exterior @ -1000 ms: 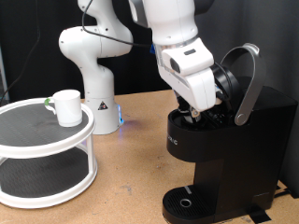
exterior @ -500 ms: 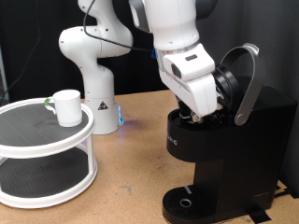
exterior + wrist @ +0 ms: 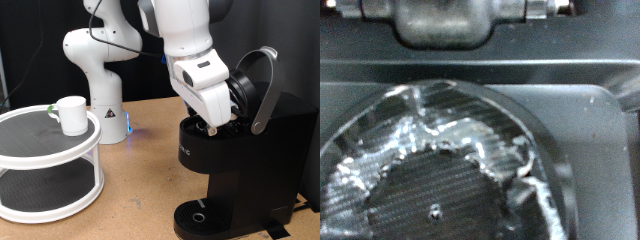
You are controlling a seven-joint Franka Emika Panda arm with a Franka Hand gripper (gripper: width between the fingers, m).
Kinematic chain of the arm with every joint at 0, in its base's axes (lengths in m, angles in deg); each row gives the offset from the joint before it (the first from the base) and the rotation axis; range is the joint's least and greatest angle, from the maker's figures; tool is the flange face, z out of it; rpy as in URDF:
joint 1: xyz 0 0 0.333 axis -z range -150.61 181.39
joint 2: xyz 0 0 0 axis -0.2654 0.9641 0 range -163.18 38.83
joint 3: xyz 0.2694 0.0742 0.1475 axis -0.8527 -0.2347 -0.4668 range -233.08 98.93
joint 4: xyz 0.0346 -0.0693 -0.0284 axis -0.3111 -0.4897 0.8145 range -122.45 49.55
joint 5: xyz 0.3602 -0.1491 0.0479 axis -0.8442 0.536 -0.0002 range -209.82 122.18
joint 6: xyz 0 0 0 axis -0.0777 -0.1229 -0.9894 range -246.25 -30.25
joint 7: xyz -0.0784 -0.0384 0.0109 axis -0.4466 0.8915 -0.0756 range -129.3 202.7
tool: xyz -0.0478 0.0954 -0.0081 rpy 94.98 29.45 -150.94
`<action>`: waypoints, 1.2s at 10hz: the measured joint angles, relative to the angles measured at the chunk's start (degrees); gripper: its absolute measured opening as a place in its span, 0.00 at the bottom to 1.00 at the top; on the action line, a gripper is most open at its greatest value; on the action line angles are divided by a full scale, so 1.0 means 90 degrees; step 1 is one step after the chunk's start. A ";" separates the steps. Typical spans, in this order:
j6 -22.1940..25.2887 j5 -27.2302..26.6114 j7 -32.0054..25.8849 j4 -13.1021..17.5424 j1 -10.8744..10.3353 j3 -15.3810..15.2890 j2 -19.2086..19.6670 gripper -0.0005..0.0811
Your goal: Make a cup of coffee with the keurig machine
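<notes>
The black keurig machine (image 3: 245, 165) stands at the exterior view's right with its silver-trimmed lid (image 3: 263, 85) swung up. My gripper (image 3: 212, 124) reaches down into the open pod chamber, and its near fingertip is visible below the hand at the chamber opening. The wrist view is filled by a round coffee pod with a crinkled foil top (image 3: 440, 170) sitting in the dark chamber (image 3: 590, 120), very close to the camera. The white cup (image 3: 72, 114) stands on the top tier of a round white shelf (image 3: 30, 140) at the exterior view's left, far from the gripper.
The white arm's base (image 3: 100, 95) stands at the back centre on the wooden table (image 3: 140, 195). The two-tier shelf takes up the left side. The machine's round drip tray (image 3: 200, 217) sits low at the bottom right with nothing on it.
The hand has shifted only very slightly over the pod chamber. The cup, shelf and machine lid have not moved.
</notes>
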 joint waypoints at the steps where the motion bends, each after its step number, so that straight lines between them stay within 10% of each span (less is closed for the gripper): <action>1: 0.0000 -0.0006 0.0000 -0.0008 0.0002 0.0003 0.0003 0.95; 12: 0.0727 -0.0949 -0.1047 0.0152 0.0201 0.0365 -0.0608 0.99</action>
